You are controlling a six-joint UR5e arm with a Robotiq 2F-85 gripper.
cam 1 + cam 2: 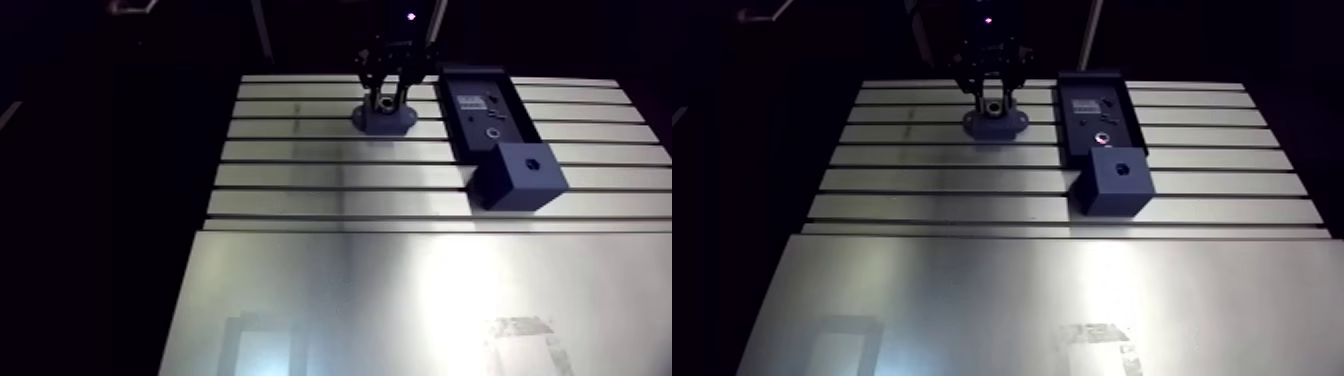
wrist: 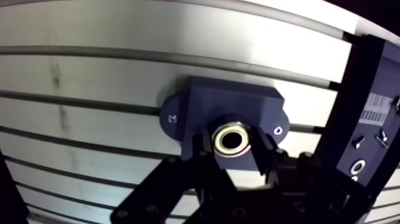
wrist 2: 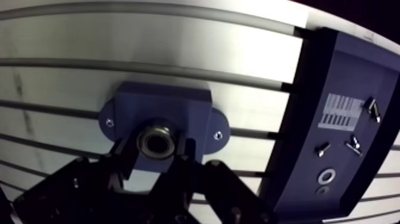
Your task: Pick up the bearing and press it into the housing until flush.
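Note:
A metal ring bearing (image 2: 219, 138) sits between my gripper's two dark fingers (image 2: 205, 146), directly over the bore of the dark blue flanged housing (image 2: 229, 104). The gripper (image 2: 233, 146) is shut on the bearing, one finger on each side. The housing lies flat on the slotted table (image 2: 89, 71) with a mounting hole in each ear. Whether the bearing has entered the bore cannot be told. In the arm view the gripper (image 1: 385, 98) stands straight down over the housing (image 1: 385, 121) near the table's far edge.
A dark blue parts tray (image 3: 339, 71) with a label, small screws and washers lies close beside the housing. A dark blue block (image 1: 521, 176) with a hole on top rests at the tray's near end. A smooth plate (image 1: 400, 300) covers the table's near half.

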